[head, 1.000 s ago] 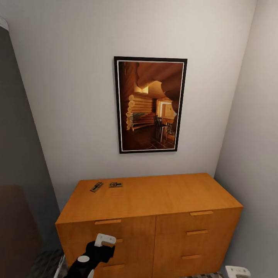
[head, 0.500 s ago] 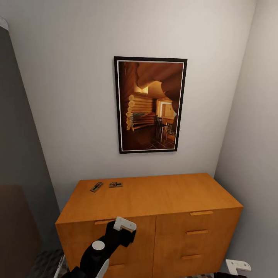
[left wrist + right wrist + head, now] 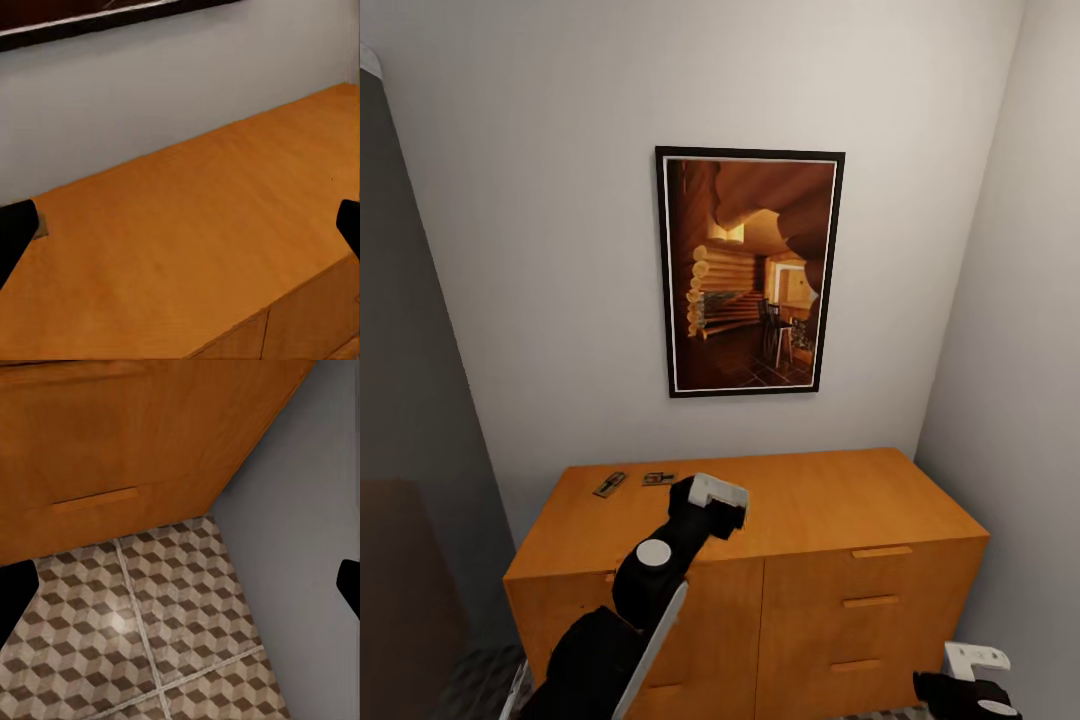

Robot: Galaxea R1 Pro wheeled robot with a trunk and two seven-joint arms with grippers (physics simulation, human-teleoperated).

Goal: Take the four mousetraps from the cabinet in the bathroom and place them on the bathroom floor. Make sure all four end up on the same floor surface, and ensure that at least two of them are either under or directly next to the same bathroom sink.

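Observation:
Two mousetraps lie at the far left of the cabinet top (image 3: 830, 500), one (image 3: 610, 484) angled and one (image 3: 656, 479) beside it. My left gripper (image 3: 718, 502) hovers over the cabinet top just right of them. It is open and empty in the left wrist view (image 3: 180, 232), where a small brown corner, perhaps a mousetrap (image 3: 40, 226), sits by one fingertip. My right gripper (image 3: 972, 672) hangs low at the cabinet's right front corner. In the right wrist view it (image 3: 180, 592) is open and empty above the bathroom floor (image 3: 187, 630). The sink is out of view.
A framed picture (image 3: 750, 270) hangs on the white wall above the cabinet. A grey wall (image 3: 1010, 400) closes in on the cabinet's right side and a dark panel (image 3: 400, 400) stands on the left. Drawer fronts with slim handles (image 3: 872, 601) face me.
My left arm has risen from in front of the drawers to above the cabinet top, moving up and to the right. The right gripper has shifted only slightly.

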